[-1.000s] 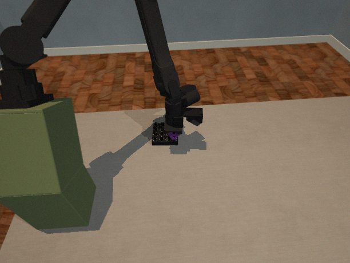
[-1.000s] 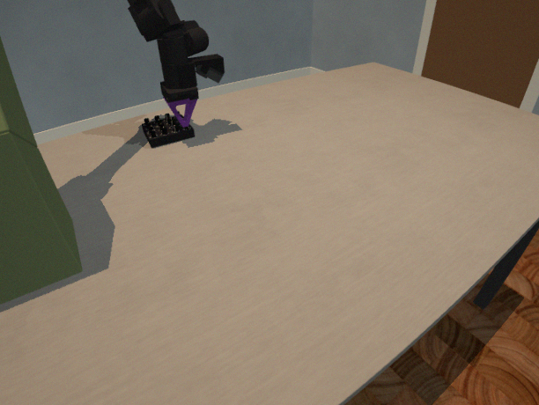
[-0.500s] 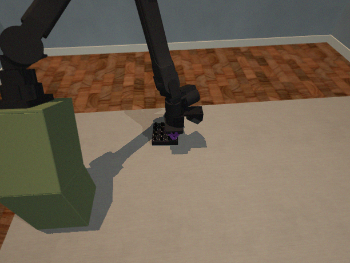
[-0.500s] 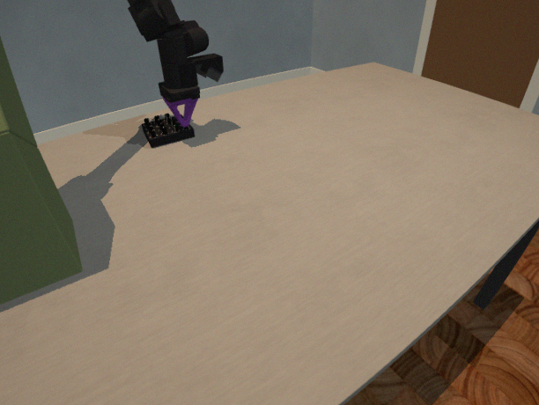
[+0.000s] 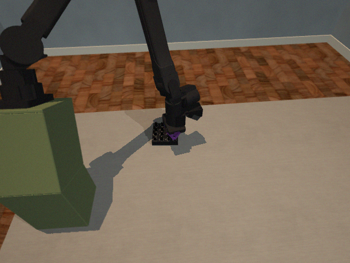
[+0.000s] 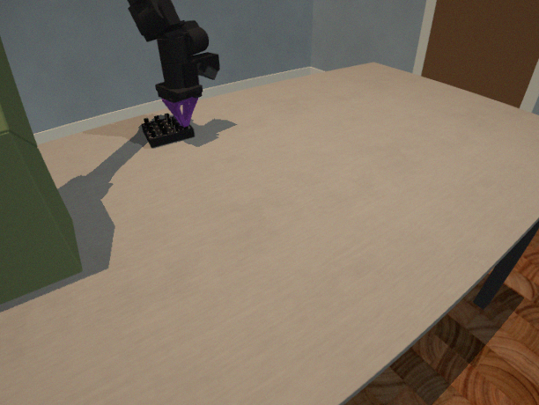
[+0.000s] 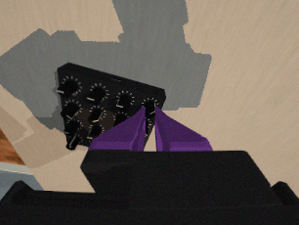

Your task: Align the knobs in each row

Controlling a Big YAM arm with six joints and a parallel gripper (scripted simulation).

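Fingers are clamped on a knob [image 7: 150, 105] at the corner of the knob box [image 7: 65, 73], pointing straight down so I can twist it with the wrist. In the top view the box sits on the tabletop [image 5: 229, 171] toward 11 o'clock, near the far edge. Can't read which knob it is from here.

The knob box [image 5: 160, 137] stands on the table [image 5: 229, 186], near its far edge. The arm [image 5: 160, 57] comes down from above, and the hand [image 6: 182, 119] sits over the box's right-hand corner (as the top view has it), its fingers closed on a knob [image 7: 149, 106] there. A pedestal [image 5: 34, 160] stands on the table well to the left, carrying the arm's base.
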